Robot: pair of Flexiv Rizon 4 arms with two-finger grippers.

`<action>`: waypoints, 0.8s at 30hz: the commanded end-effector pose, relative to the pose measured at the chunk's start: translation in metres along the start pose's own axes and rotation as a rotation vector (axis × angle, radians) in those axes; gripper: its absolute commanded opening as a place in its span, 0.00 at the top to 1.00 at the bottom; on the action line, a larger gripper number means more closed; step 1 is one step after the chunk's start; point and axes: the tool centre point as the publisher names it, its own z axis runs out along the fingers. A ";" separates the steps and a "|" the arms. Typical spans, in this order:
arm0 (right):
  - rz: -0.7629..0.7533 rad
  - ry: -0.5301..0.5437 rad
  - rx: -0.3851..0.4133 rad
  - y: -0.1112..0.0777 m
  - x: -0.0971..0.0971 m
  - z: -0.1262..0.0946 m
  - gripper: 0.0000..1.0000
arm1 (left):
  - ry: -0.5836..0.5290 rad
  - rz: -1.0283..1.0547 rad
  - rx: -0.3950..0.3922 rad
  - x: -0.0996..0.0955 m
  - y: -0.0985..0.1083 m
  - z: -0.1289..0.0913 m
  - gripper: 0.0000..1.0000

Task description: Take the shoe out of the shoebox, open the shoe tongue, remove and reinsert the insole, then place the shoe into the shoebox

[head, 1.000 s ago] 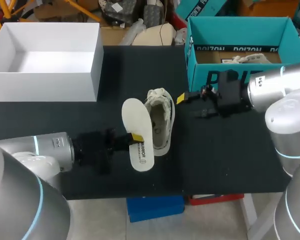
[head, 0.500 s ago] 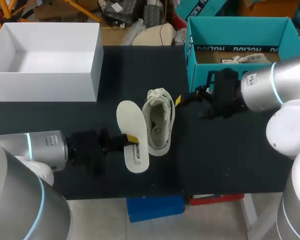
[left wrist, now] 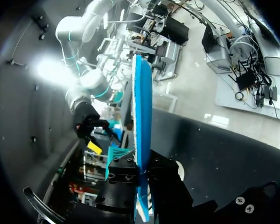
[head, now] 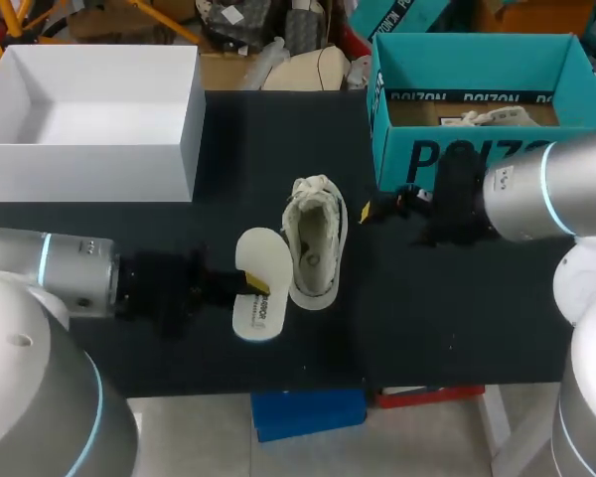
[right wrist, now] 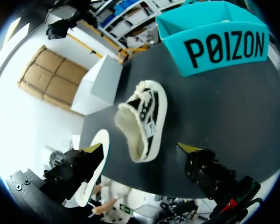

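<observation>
So the white sneaker (head: 316,243) is sitting out on the black worktop (head: 447,318), sole down with the opening facing up, roughly between the two arms. The left gripper (head: 250,285) has its jaws pinching the insole (head: 256,303), which is right beside the sneaker on the left arm's side. Can't tell if it's touching the worktop. The right gripper (head: 370,209) is just off the sneaker's other side, jaws spread wide with nothing in them. The open teal shoebox (head: 477,159) sits behind it at the far right, and a white box (head: 89,164) at the far left.
</observation>
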 end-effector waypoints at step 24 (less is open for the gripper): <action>0.010 -0.063 -0.022 -0.005 -0.007 -0.015 0.00 | 0.133 0.060 0.267 -0.003 -0.017 0.005 1.00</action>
